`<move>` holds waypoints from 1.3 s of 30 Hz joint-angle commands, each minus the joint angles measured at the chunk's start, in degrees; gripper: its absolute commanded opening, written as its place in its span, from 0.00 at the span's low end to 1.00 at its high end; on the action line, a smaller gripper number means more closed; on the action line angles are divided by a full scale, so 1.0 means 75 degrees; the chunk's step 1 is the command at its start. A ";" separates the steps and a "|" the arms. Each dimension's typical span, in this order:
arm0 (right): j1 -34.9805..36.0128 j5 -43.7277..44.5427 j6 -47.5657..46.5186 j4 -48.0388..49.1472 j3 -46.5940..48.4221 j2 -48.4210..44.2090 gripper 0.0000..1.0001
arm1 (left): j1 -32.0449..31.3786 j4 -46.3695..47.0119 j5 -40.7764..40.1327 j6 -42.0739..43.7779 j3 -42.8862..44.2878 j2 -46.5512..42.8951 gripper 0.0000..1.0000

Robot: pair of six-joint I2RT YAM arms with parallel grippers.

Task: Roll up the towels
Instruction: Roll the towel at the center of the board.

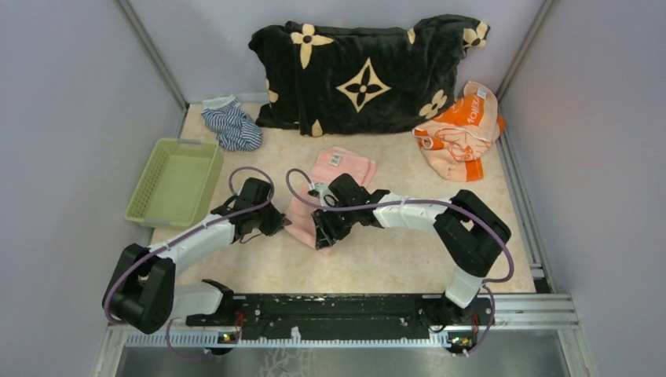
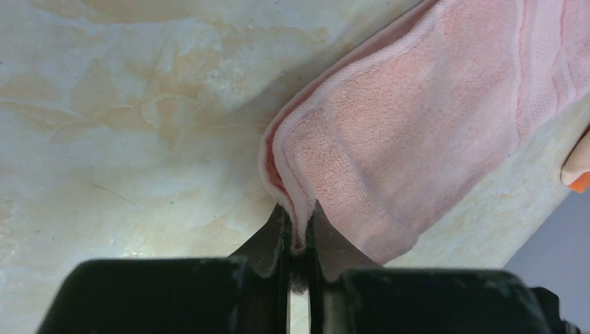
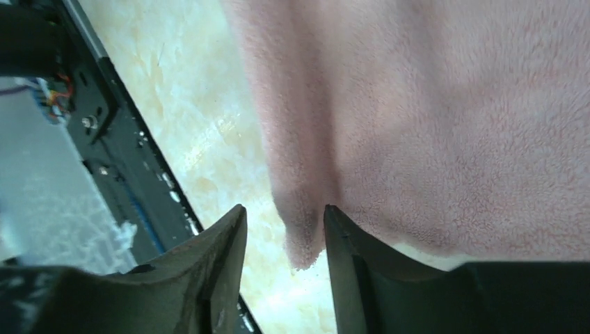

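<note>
Here, from the biggest thing down:

- The table (image 1: 393,259) is a pale marbled top with both arms reaching onto it from the near edge.
- The blanket (image 1: 361,75), black with cream flowers, is heaped against the back wall.
- The basket (image 1: 188,142), pale green, sits at the left side of the table, well apart from both towels.
- The orange towel (image 1: 459,133) lies crumpled at the back right, just beside the blanket's right end, with neither arm near it.
- The pink towel (image 1: 342,166) lies mid-table, stretching from in front of the blanket toward the arms, its near end between the two grippers.
- The striped cloth (image 1: 229,123) is bunched at the back left, beside the blanket's left end.
- The left gripper (image 2: 298,219) is at the towel's near left edge, its jaws pinched tight on a folded edge of the pink terry.
- The right gripper (image 3: 285,216) is at the towel's near end, its jaws apart; a corner of the pink towel hangs down into the gap, and I cannot tell whether it touches either finger.
- The label (image 1: 335,159), small and white, sits near the pink towel's far edge.
</note>
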 commanded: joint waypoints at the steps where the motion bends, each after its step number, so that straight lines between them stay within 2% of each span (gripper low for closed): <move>1: 0.0495 0.1911 -0.0850 0.0226 0.0260 -0.0848 0.49 | 0.0044 -0.0212 0.0220 0.0102 0.0300 0.0011 0.05; 6: 0.1016 0.2744 -0.1320 0.0496 0.0181 -0.0839 0.55 | 0.0065 -0.0278 0.0437 -0.0019 0.0248 -0.0044 0.04; 15: 0.2065 0.3536 -0.1803 0.0785 -0.0037 -0.0121 0.50 | 0.0325 -0.0381 0.0588 -0.0061 0.0125 -0.0309 0.04; 23: 0.2308 0.4297 -0.1605 0.0564 -0.0271 0.0126 0.34 | 0.0528 -0.0406 0.0648 0.0022 -0.0039 -0.0433 0.04; 26: 0.2326 0.4441 -0.1511 0.0543 -0.0321 0.0102 0.25 | 0.0605 -0.0408 0.0708 0.0048 -0.0089 -0.0446 0.04; 28: 0.2327 0.4432 -0.1470 0.0454 -0.0256 0.0098 0.14 | 0.0661 -0.0419 0.0724 0.0121 -0.0103 -0.0456 0.05; 32: 0.2219 0.3315 -0.1377 0.0340 -0.0097 -0.0077 0.00 | 0.0949 -0.0447 0.0675 0.0477 -0.0074 -0.0418 0.08; 35: 0.1868 0.1673 -0.1059 0.0385 0.0087 -0.0063 0.00 | 0.1065 -0.0480 0.0518 0.0950 0.0106 -0.0313 0.13; 39: 0.1094 -0.0112 -0.0125 0.1033 0.0020 0.0130 0.00 | 0.1135 -0.0560 0.0557 0.1511 0.0405 -0.0042 0.25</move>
